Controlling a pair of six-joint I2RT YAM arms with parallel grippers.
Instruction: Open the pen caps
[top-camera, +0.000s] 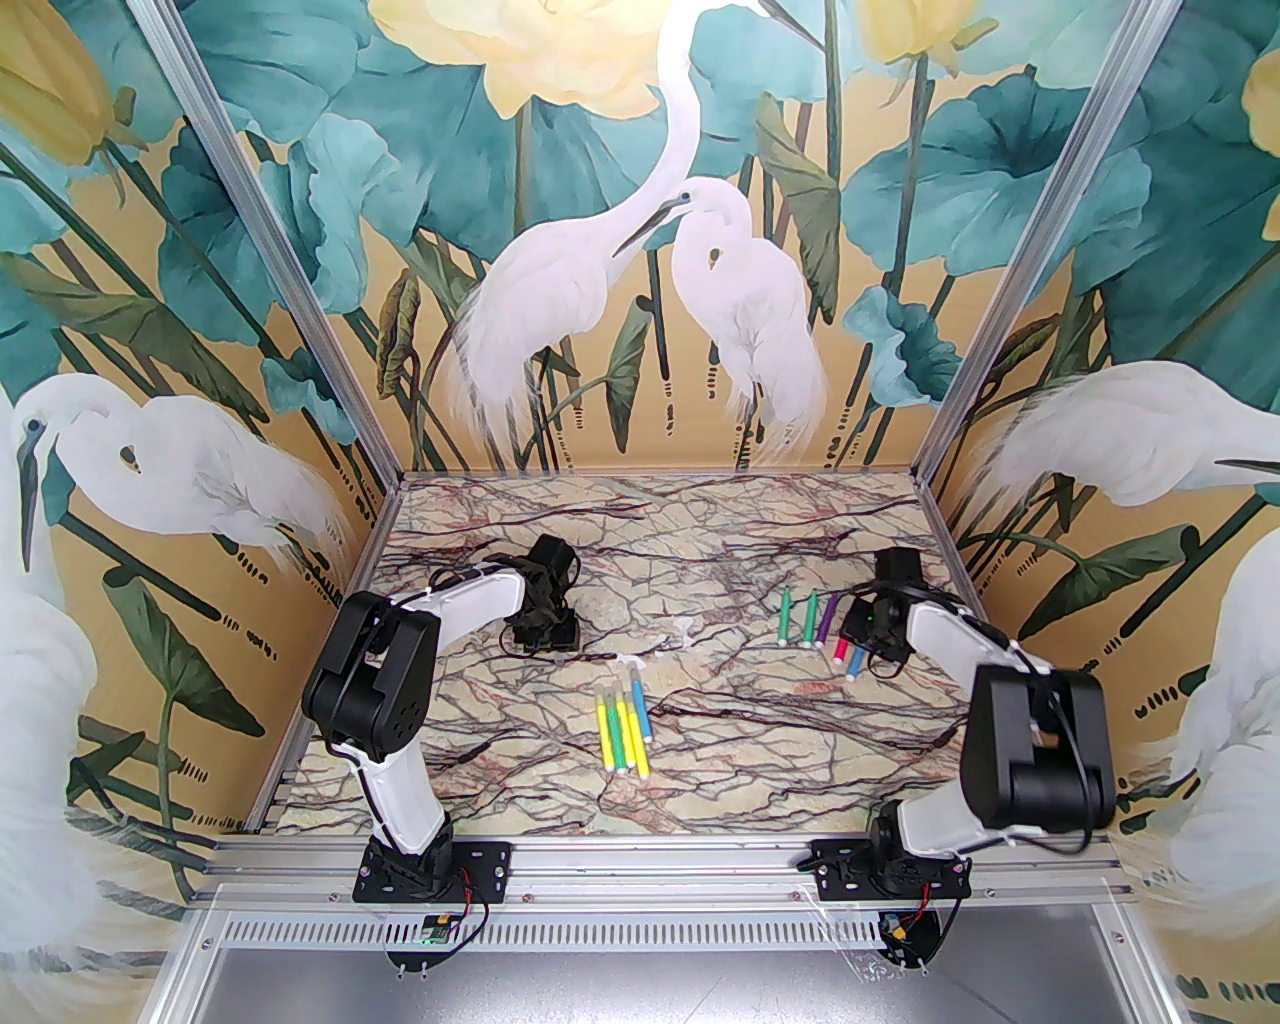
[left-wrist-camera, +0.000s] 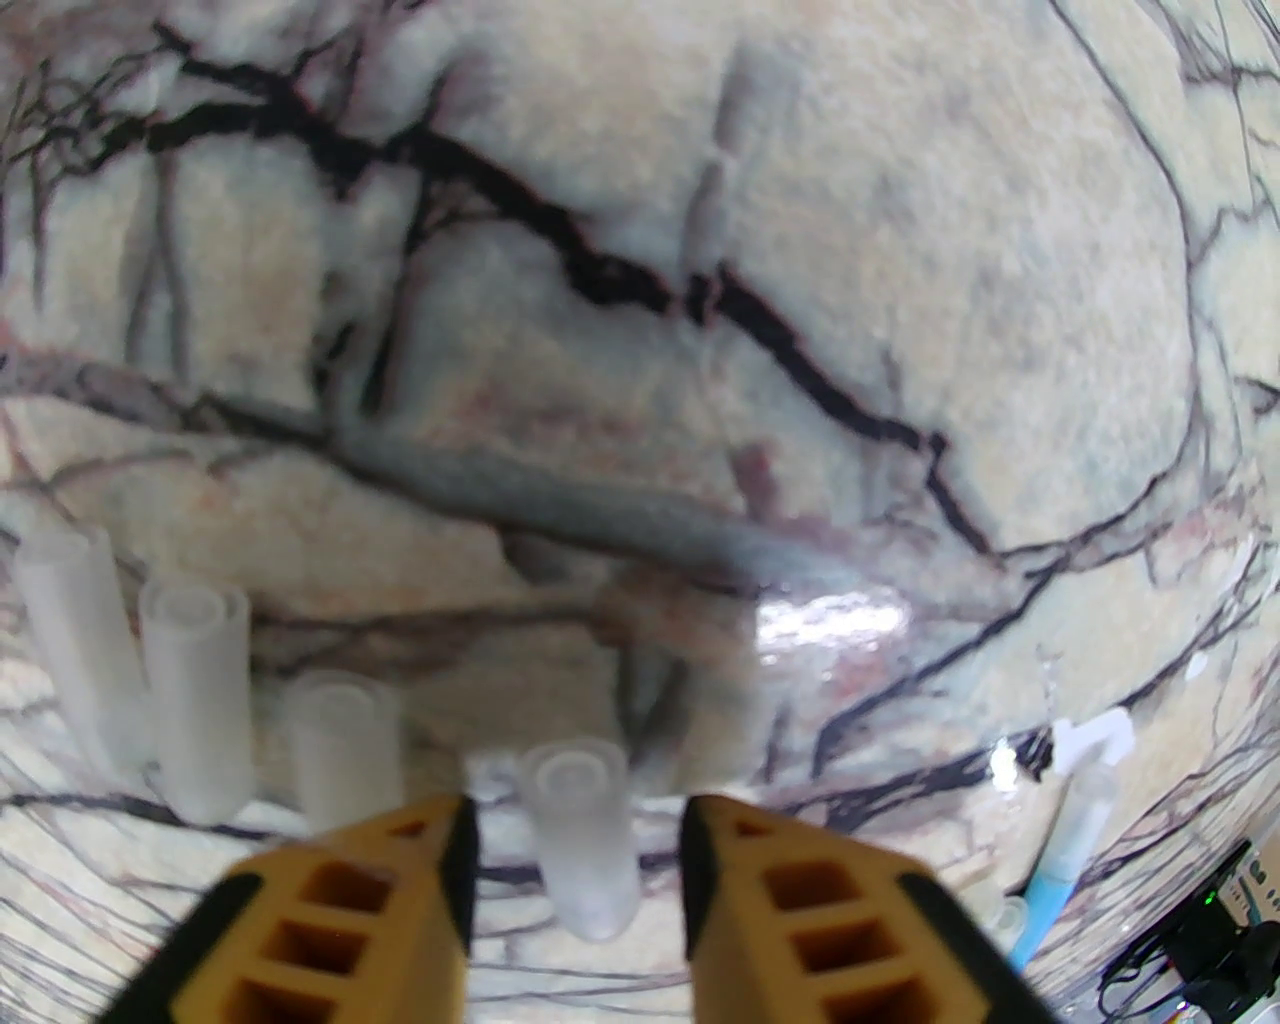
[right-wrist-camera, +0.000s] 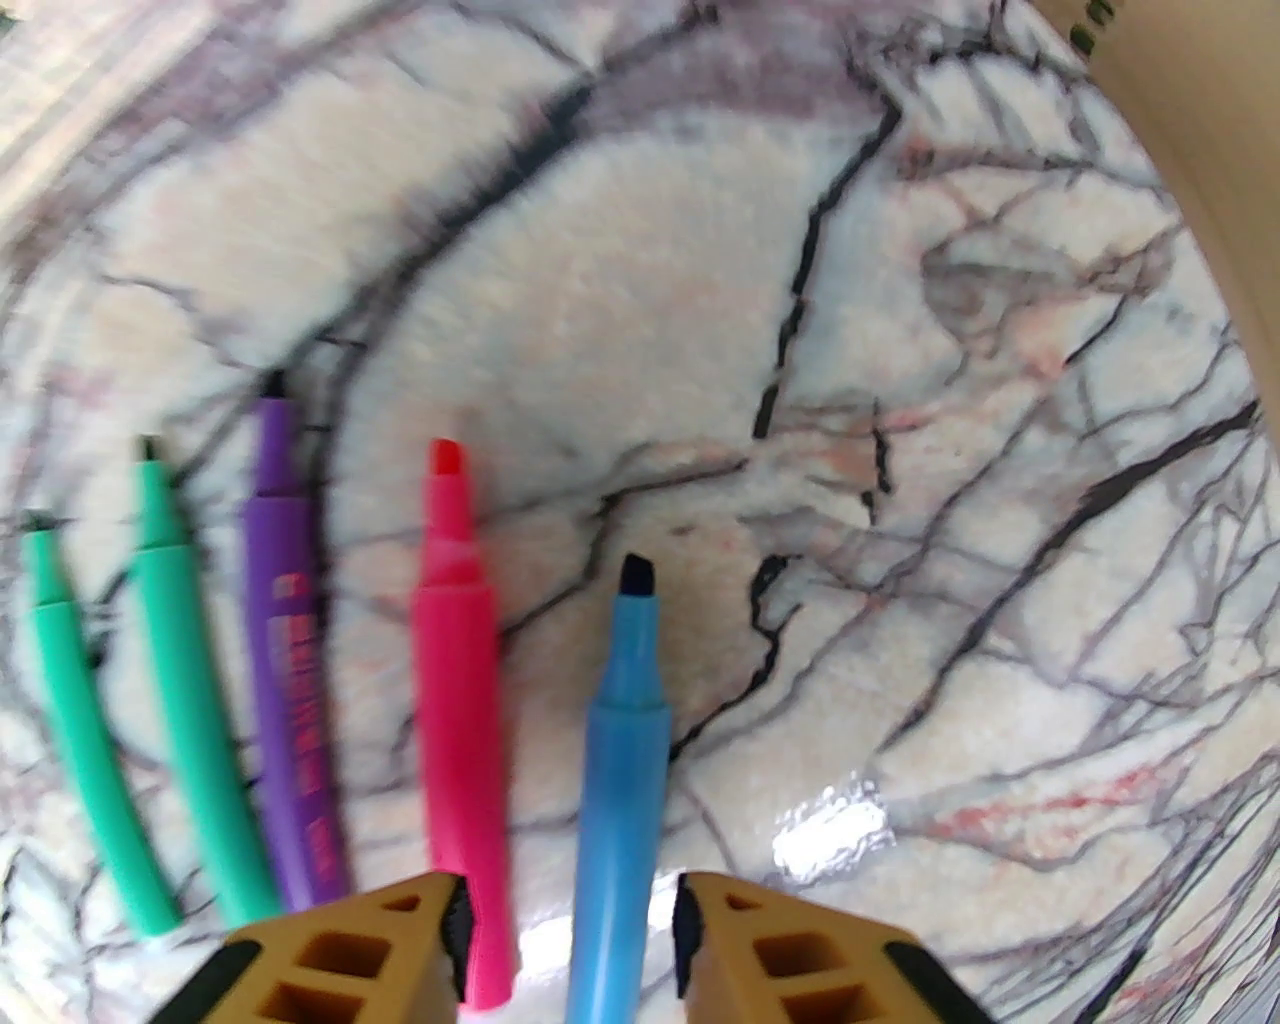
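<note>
Pens (top-camera: 622, 725), five clustered, lie between left claw (left-wrist-camera: 575, 812) and right claw (right-wrist-camera: 570, 892), nearer the bases, axes pointing away; both claws open, gripping nothing.

The marble-veined bench (top-camera: 700, 790) carries a cluster of pens (top-camera: 625, 730) near its middle, five bare-tipped pens (right-wrist-camera: 455, 700) side by side at the right, and clear caps (left-wrist-camera: 195, 700) lying in a row.

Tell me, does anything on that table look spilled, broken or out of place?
Nothing stands out. Five uncapped pens lie in a neat row by the right tool, four clear caps side by side by the left tool. No ink marks show on the marble.
</note>
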